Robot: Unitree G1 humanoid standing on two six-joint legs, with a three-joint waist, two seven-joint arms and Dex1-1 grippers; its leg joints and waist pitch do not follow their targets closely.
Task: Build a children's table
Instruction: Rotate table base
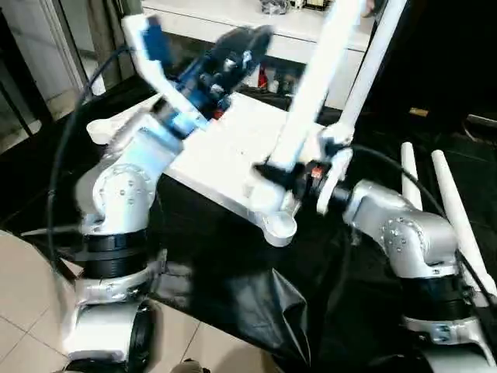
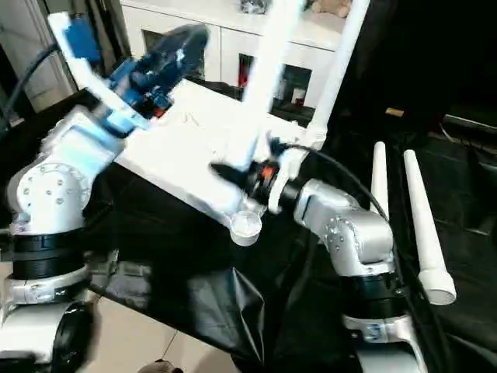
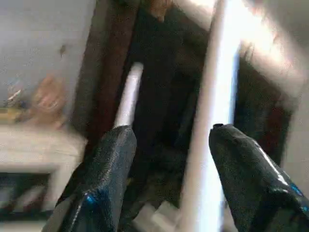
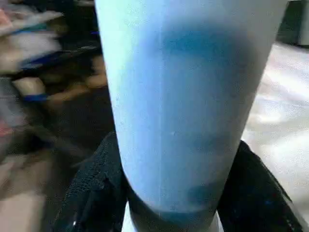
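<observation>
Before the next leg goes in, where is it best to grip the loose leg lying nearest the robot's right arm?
Probably grip the nearer loose leg at mid-shaft, coming from above: it lies flat on the black cover, tapered, with a second loose leg close beside it, so a side approach looks crowded.

Black sheet [image 1: 233, 299] covers work surface before me, crumpled, hanging off near edge at 6 o'clock. Pale tiled floor [image 1: 23, 326] at 7 o'clock. White cabinet [image 2: 225, 35] with glass doors at 12 o'clock, small blurred items on its top. Pale curtain [image 1: 101, 31] at 11 o'clock. Dark backdrop [image 1: 443, 54] at 1 to 2 o'clock.
</observation>
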